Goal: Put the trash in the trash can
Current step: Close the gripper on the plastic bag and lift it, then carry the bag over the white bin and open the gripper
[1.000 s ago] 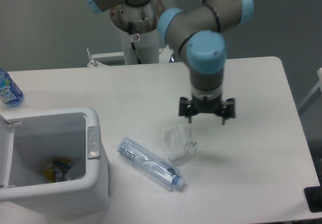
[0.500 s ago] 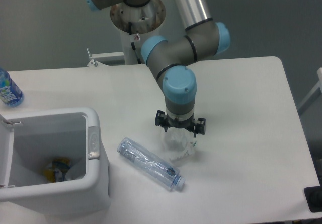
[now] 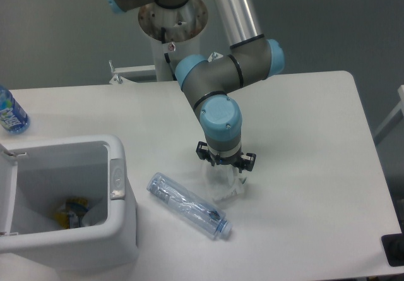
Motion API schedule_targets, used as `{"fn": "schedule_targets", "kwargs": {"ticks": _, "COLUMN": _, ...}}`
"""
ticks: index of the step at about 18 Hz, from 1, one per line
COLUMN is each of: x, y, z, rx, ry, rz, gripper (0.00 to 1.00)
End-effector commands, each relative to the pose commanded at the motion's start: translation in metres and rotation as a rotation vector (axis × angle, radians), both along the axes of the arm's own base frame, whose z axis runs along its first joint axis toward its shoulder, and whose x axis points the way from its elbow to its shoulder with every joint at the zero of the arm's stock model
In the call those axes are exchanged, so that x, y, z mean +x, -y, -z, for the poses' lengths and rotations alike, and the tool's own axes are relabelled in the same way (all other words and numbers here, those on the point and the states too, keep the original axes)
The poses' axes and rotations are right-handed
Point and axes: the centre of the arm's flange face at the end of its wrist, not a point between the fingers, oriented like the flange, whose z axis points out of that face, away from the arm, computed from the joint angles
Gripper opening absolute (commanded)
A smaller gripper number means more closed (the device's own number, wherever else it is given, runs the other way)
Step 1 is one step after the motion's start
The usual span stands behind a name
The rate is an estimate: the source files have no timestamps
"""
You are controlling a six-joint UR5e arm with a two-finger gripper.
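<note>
The wrapper (image 3: 228,189), whitish and see-through, lies on the white table (image 3: 303,136) right of centre. My gripper (image 3: 224,172) points straight down onto it. The fingers look open on either side of its upper part, and the wrist hides much of the wrapper. The clear plastic bottle (image 3: 187,204) with a pale blue cap lies on its side just left of and below the wrapper, cap end toward the front right. It is apart from the gripper. The white trash can (image 3: 120,181) stands at the front left with some litter in its bottom.
A blue bottle with a printed label (image 3: 11,113) stands at the table's far left edge. The arm's base column (image 3: 172,35) rises behind the table's back edge. A dark object (image 3: 394,249) sits at the front right corner.
The gripper has swung left from the table's right-middle and come down over the wrapper. The bottle and the trash can have not moved.
</note>
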Motion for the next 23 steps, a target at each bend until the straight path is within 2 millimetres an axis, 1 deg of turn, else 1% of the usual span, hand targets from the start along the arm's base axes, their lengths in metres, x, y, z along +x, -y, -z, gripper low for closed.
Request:
{"fn": "schedule_targets", "kwargs": {"ticks": 3, "x": -0.010, "y": 0.005, "z": -0.007, "rx": 0.010, "ry": -0.007, "rz": -0.015, "gripper": 0.00}}
{"fn": "schedule_targets", "kwargs": {"ticks": 5, "x": -0.021, "y": 0.007, "z": -0.016, "rx": 0.026, "ry": -0.019, "rz": -0.028, "gripper": 0.00}}
{"fn": "schedule_targets", "kwargs": {"ticks": 6, "x": -0.030, "y": 0.007, "z": -0.025, "rx": 0.039, "ry": -0.029, "rz": -0.032, "gripper": 0.00}}
{"fn": "schedule_targets", "kwargs": {"ticks": 8, "x": -0.052, "y": 0.011, "z": -0.052, "rx": 0.082, "ry": -0.059, "rz": -0.045, "gripper": 0.00}}
{"fn": "schedule_targets", "kwargs": {"ticks": 9, "x": -0.059, "y": 0.009, "z": -0.070, "rx": 0.137, "ry": -0.061, "rz": -0.055, "gripper": 0.00}}
{"fn": "schedule_targets", "kwargs": {"ticks": 11, "x": -0.070, "y": 0.006, "z": -0.124, "rx": 0.317, "ry": -0.050, "rz": -0.086, "gripper": 0.00}}
{"fn": "schedule_targets", "kwargs": {"ticks": 12, "x": -0.069, "y": 0.003, "z": -0.148, "rx": 0.403, "ry": -0.038, "rz": -0.115, "gripper": 0.00}}
{"fn": "schedule_targets", "kwargs": {"ticks": 13, "x": -0.066, "y": -0.001, "z": -0.170, "rx": 0.480, "ry": -0.025, "rz": -0.181, "gripper": 0.00}}
{"fn": "schedule_targets", "kwargs": {"ticks": 14, "x": -0.064, "y": -0.006, "z": -0.199, "rx": 0.564, "ry": -0.014, "rz": -0.266, "gripper": 0.00}}
{"fn": "schedule_targets", "kwargs": {"ticks": 15, "x": -0.058, "y": -0.015, "z": -0.225, "rx": 0.641, "ry": 0.015, "rz": -0.341, "gripper": 0.00}}
{"fn": "schedule_targets", "kwargs": {"ticks": 16, "x": -0.049, "y": -0.026, "z": -0.244, "rx": 0.701, "ry": 0.048, "rz": -0.399, "gripper": 0.00}}
{"fn": "schedule_targets", "kwargs": {"ticks": 18, "x": -0.024, "y": -0.041, "z": -0.294, "rx": 0.788, "ry": 0.058, "rz": -0.453, "gripper": 0.00}}
{"fn": "schedule_targets", "kwargs": {"ticks": 19, "x": -0.001, "y": -0.056, "z": -0.312, "rx": 0.816, "ry": 0.068, "rz": -0.455, "gripper": 0.00}}
{"fn": "schedule_targets", "kwargs": {"ticks": 20, "x": 0.024, "y": -0.066, "z": -0.331, "rx": 0.842, "ry": 0.073, "rz": -0.442, "gripper": 0.00}}
{"fn": "schedule_targets", "kwargs": {"ticks": 22, "x": 0.066, "y": -0.076, "z": -0.346, "rx": 0.857, "ry": 0.086, "rz": -0.392, "gripper": 0.00}}
{"fn": "schedule_targets", "kwargs": {"ticks": 23, "x": 0.082, "y": -0.082, "z": -0.350, "rx": 0.864, "ry": 0.095, "rz": -0.369, "gripper": 0.00}}
